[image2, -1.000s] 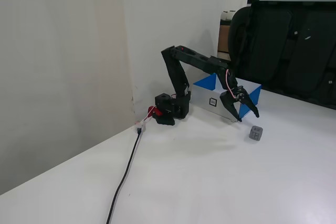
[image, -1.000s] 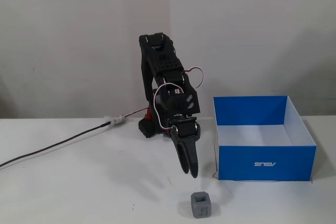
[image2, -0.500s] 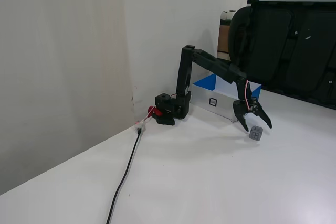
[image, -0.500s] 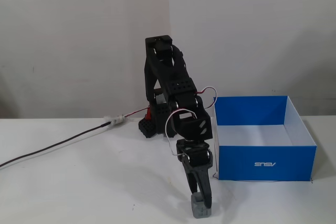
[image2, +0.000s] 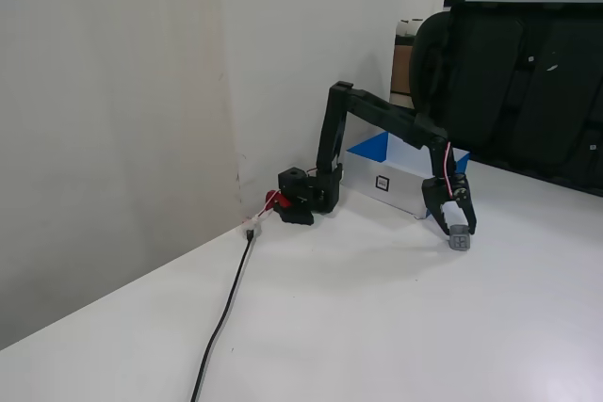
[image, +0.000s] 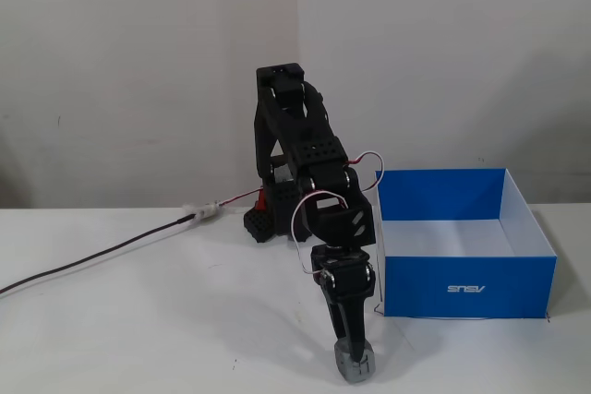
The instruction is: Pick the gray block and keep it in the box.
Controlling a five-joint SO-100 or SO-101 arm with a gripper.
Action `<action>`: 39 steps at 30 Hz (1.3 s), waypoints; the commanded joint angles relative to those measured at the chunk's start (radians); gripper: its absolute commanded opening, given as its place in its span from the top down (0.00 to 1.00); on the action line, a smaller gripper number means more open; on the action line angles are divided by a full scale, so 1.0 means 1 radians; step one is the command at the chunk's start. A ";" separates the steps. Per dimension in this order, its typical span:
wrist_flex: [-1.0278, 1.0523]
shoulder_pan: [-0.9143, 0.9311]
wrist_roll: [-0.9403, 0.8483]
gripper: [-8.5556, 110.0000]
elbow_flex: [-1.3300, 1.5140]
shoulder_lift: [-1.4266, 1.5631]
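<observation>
The gray block (image: 354,363) is a small dull cube at the table's front, left of the box's front corner. It also shows in the other fixed view (image2: 458,239), at or just above the table; I cannot tell if it is touching. My gripper (image: 352,350) points straight down with its black fingers closed on the block's top, as the other fixed view (image2: 457,229) also shows. The box (image: 466,289) is blue with a white inside. It stands open to the right of the arm and appears behind the arm in the other fixed view (image2: 375,150).
The arm's base (image: 268,219) stands by the back wall. A dark cable (image: 102,256) runs from it leftwards across the white table and shows in the other fixed view (image2: 221,317). A black office chair (image2: 513,82) stands beyond the table.
</observation>
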 commanded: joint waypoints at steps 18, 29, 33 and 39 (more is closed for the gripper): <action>0.123 0.020 0.048 0.93 0.100 0.746; 0.229 -0.416 0.032 0.93 -0.018 0.854; 0.181 -0.541 0.026 0.93 0.075 0.910; 0.144 -0.675 0.017 0.93 0.259 0.992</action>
